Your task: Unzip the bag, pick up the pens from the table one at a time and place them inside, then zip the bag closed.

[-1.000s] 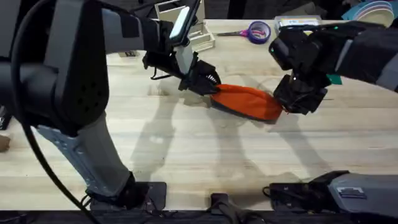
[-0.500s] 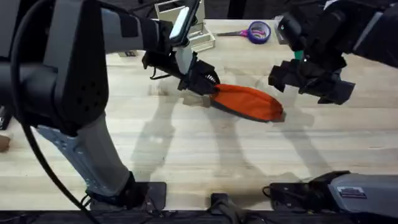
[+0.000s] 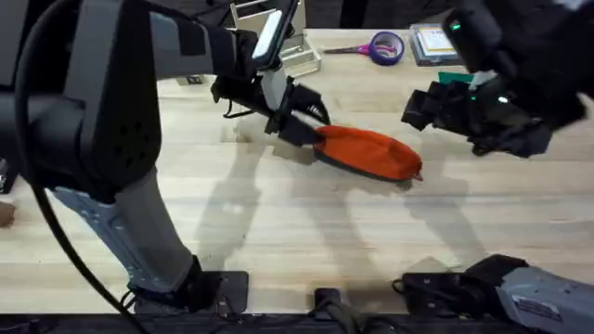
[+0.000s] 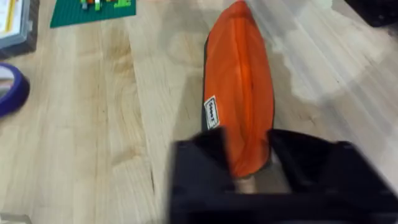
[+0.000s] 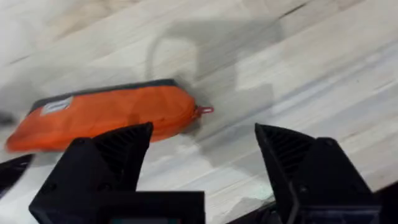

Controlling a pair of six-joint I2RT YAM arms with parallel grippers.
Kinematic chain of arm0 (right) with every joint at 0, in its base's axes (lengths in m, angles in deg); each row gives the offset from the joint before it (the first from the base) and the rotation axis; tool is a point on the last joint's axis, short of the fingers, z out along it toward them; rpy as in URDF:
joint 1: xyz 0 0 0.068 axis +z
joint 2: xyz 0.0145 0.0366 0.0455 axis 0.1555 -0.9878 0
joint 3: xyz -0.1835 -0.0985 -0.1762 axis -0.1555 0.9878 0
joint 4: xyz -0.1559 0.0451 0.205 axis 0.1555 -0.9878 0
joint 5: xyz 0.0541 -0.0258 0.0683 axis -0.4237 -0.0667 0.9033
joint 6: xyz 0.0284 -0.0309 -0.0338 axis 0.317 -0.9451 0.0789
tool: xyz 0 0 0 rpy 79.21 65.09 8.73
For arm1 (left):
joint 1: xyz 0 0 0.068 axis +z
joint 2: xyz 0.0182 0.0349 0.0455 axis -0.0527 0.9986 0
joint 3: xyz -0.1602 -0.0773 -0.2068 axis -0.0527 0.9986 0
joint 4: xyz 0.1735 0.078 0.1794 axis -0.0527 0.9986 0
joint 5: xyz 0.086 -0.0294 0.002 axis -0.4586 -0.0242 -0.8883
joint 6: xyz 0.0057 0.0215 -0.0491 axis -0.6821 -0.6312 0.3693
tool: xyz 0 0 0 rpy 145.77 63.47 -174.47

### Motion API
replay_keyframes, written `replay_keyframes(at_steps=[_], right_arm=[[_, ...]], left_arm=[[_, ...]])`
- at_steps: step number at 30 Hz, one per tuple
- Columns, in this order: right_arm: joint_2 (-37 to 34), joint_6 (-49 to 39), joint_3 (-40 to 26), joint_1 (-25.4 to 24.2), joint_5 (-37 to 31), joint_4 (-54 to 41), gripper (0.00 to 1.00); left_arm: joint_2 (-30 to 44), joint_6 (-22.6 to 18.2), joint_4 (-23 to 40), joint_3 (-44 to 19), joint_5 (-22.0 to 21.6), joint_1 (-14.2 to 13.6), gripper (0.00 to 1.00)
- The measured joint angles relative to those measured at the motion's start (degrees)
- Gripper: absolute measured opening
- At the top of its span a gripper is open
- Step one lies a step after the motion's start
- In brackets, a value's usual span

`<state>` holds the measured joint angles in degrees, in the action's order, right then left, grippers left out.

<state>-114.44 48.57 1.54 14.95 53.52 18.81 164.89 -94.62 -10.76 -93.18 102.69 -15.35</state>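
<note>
Fingers of left gripper (image 4: 249, 163) now parted around the bag (image 3: 368, 153) end; right gripper (image 5: 202, 155), wide open, has lifted away. Zip looks closed, task near finished.

A: Left arm reaches forward over the table's middle; left gripper (image 3: 311, 119) low, fingers spread apart.

B: Right gripper (image 5: 202, 165) raised off the surface (arm large, blurred overhead), its fingers set wide.
</note>
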Motion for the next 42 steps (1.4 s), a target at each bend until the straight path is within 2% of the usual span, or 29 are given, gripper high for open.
replay_keyframes(at_steps=[4, 5, 15, 18, 24, 30, 33, 35, 42], right_arm=[[5.2, -0.1, 0.0, 2.0, 0.3, -0.4, 0.996], [6.3, -0.1, 0.0, 2.4, 0.3, -0.6, 0.996], [14.0, -0.3, 0.0, 3.1, 0.5, -1.4, 0.998], [15.1, -1.7, 0.0, 3.1, 1.2, -1.4, 0.998], [16.0, -5.4, 0.0, 3.1, 4.1, -2.0, 0.998], [18.0, -7.5, 0.0, 3.1, 4.9, -2.8, 0.998], [19.4, -8.5, 0.0, 3.1, 5.0, -2.9, 0.998], [20.2, -9.2, 0.0, 3.1, 5.1, -2.9, 0.998], [23.8, -10.2, 0.0, 3.1, 5.2, -3.1, 0.998]], left_arm=[[0.0, 0.2, 0.1, 0.0, 0.1, 0.5, 0.945], [0.0, 0.2, 0.1, 0.0, 0.1, 0.5, 0.979], [0.0, 0.2, -0.1, 0.0, -0.1, 0.6, 0.993], [0.0, 0.2, 1.7, 0.0, -1.6, 0.7, 0.993], [-1.9, 0.2, 10.2, -0.7, -7.2, 1.0, 0.994], [-9.5, 0.5, 18.5, -4.8, -13.4, 1.2, 0.995], [-13.8, 3.3, 19.2, -6.4, -15.4, 1.2, 0.993], [-16.0, 6.6, 19.2, -7.3, -17.1, 1.2, 0.994], [-21.9, 22.1, 19.4, -9.2, -24.0, 1.2, 0.994]])
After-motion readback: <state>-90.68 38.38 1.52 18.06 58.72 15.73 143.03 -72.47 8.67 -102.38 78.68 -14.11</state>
